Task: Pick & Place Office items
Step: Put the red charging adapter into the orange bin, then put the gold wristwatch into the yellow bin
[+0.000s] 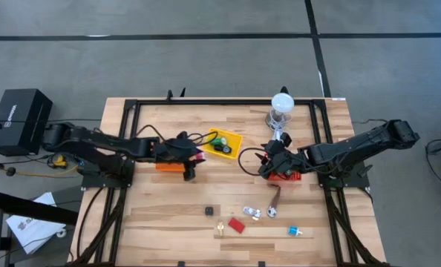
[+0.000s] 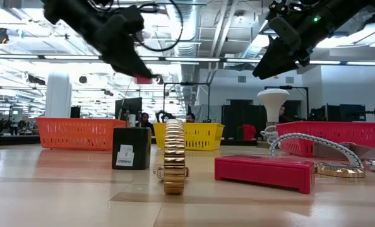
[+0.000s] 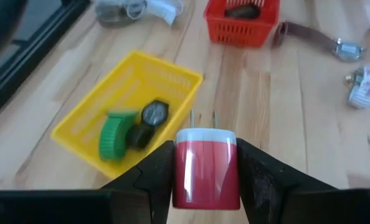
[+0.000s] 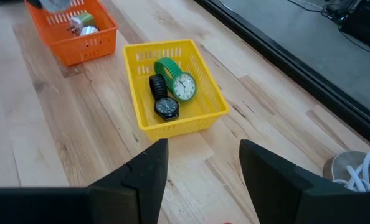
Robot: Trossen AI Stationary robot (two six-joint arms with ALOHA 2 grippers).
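My left gripper (image 1: pixel 196 153) hangs above the table between the orange bin (image 1: pixel 168 167) and the yellow bin (image 1: pixel 226 142). It is shut on a red plug adapter (image 3: pixel 206 173) with a white end and two metal prongs. My right gripper (image 4: pixel 203 158) is open and empty above the red bin (image 1: pixel 287 176). The yellow bin holds a green watch (image 4: pixel 175 78) and a black watch (image 4: pixel 164 99). A black cube (image 1: pixel 208 211), a gold band (image 1: pixel 220 228), a red block (image 1: pixel 237 225), a silver watch (image 1: pixel 252 213), a blue bit (image 1: pixel 293 231) and a brown strap (image 1: pixel 275 194) lie on the table. My left gripper pinches the red adapter by its two opposite sides (image 3: pixel 180 177) between its two fingers (image 3: pixel 157 177). The white pronged end (image 3: pixel 205 134) points away from the wrist, past the fingertips. The adapter is lifted clear of the table, above the near edge of the yellow bin.
A white round-topped stand (image 1: pixel 281 104) with a cable stands at the far right of the table. The orange bin holds some small things (image 4: pixel 82 23). Black frame rails (image 1: pixel 131 141) run along the table's left, far and right sides.
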